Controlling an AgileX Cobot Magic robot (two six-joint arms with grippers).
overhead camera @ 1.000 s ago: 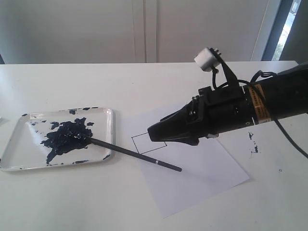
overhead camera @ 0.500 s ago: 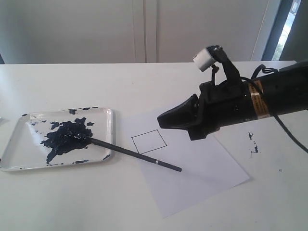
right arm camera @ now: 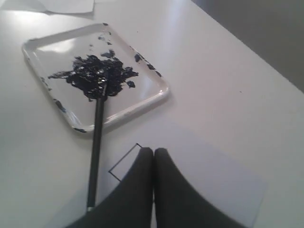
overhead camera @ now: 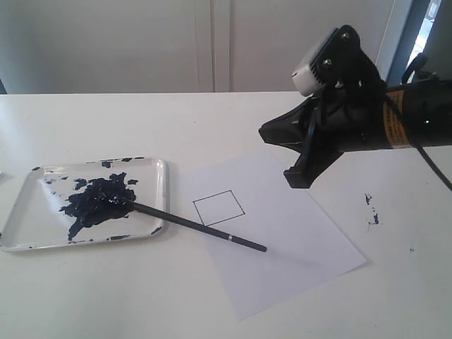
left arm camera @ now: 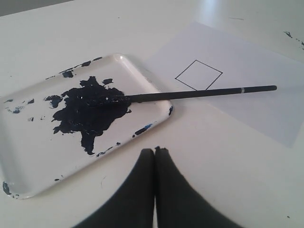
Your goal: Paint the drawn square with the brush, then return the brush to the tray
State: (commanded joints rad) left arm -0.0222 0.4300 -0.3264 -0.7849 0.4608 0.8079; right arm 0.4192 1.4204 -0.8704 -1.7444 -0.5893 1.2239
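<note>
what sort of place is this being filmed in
Probably an indoor robot lab or workroom: a plain white table with a paint-smeared tray, a brush and a paper sheet, a robot arm above, pale wall panels behind.

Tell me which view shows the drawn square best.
The left wrist view: the square is whole, large and unobstructed. The exterior view shows it whole but smaller. The right wrist view shows only one side with its two corners, the rest behind the jaws.

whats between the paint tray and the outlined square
Only bare white table and white paper margin; the thin black brush passes beside it, left wrist view.
</note>
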